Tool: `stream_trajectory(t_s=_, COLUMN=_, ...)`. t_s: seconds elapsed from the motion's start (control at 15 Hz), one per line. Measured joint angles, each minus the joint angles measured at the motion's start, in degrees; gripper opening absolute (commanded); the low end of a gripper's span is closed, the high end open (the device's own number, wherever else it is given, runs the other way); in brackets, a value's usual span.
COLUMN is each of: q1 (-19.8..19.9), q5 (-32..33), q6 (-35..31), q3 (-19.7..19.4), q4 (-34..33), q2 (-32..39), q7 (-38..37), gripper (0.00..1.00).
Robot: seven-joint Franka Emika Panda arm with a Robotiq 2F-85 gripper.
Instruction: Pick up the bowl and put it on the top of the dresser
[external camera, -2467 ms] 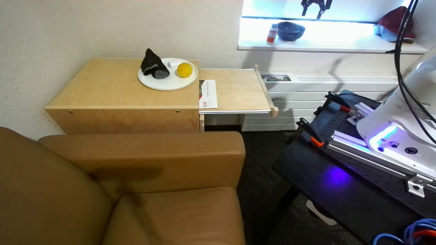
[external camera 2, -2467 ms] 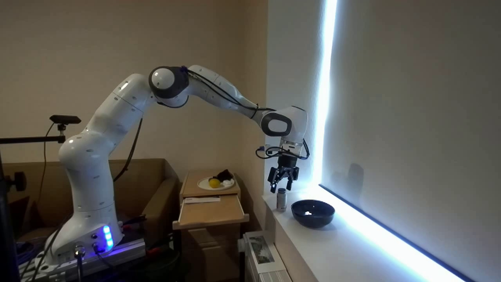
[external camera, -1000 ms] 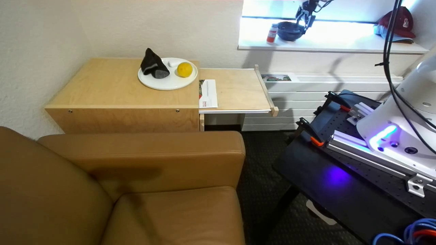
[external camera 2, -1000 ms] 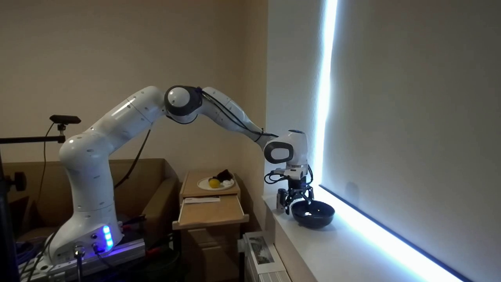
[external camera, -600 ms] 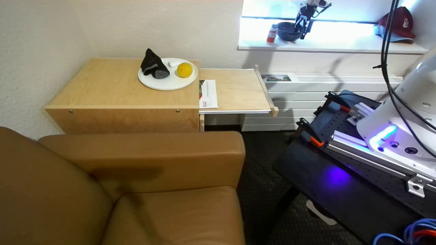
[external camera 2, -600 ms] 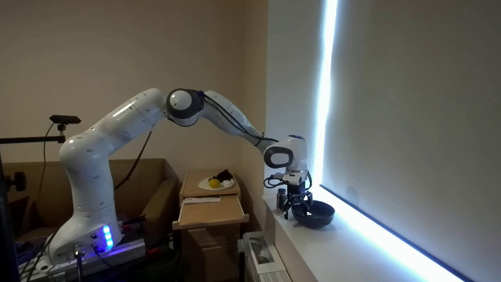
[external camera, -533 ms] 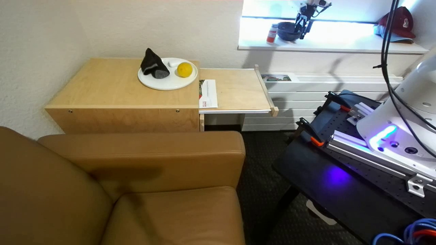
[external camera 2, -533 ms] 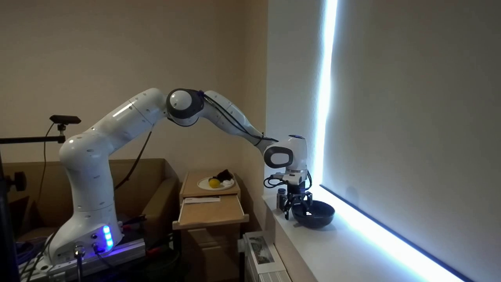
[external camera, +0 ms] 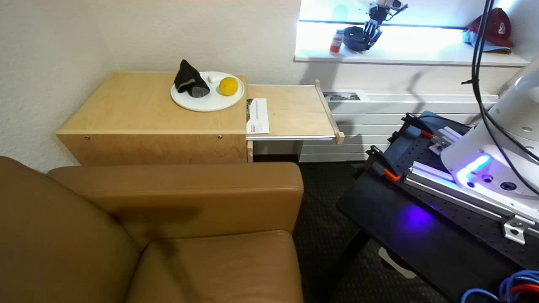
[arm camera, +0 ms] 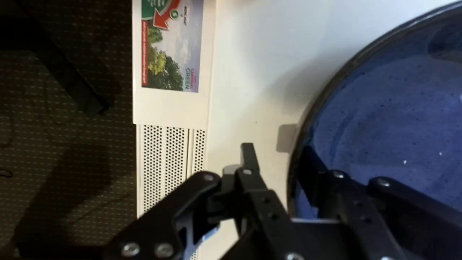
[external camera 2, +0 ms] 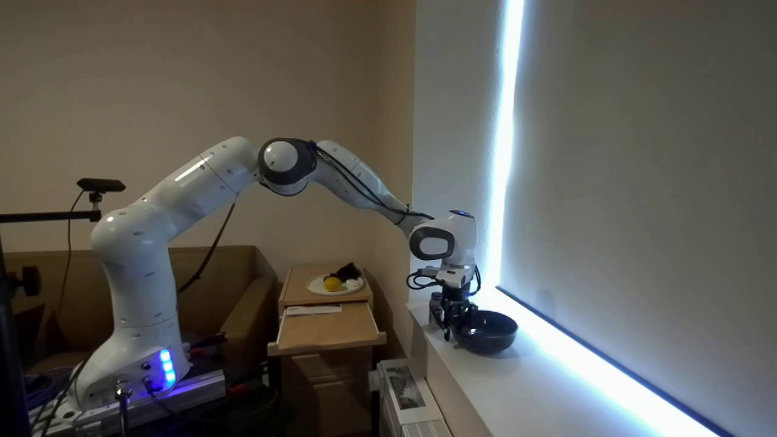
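— State of the gripper (arm camera: 278, 155)?
— Wrist view, lower centre: part-open, one finger inside the dark blue bowl (arm camera: 389, 108), the other outside its rim, a gap showing on the outer side. Nothing gripped.
— Bowl's place?
— Upright on the white windowsill (external camera: 421, 48), top right in an exterior view; red-labelled bottle (external camera: 336, 41) just left of it.
— And the dresser (external camera: 139, 105)?
— Upper left, same view; pale wood, white plate (external camera: 202, 106) on top.

That round dark blue bowl (arm camera: 382, 108) looks like glossy glazed ceramic, the low tan wooden dresser (external camera: 134, 105) seems pretty smooth, and the brown leather couch (external camera: 189, 181) has a soft sheen.
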State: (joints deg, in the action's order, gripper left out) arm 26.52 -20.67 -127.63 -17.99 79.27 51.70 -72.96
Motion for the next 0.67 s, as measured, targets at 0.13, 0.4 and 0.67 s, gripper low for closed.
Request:
stream_trajectory(t_s=0.13, q1=2.6, q5=-1.8, q6=5.0, q3=1.7, q4=-1.5, q2=0.0, q7=1.1, gripper=0.02)
stream_trajectory(t_s=0.4, q1=8.0, q5=-5.3, q6=11.1, q3=4.2, q4=-5.2, q2=0.4, q7=4.5, gripper=0.04)
stream_trajectory(t_s=0.67, q1=9.9, q5=-7.0, q6=12.8, q3=4.9, q4=-6.8, q2=0.4, q7=5.9, gripper=0.01)
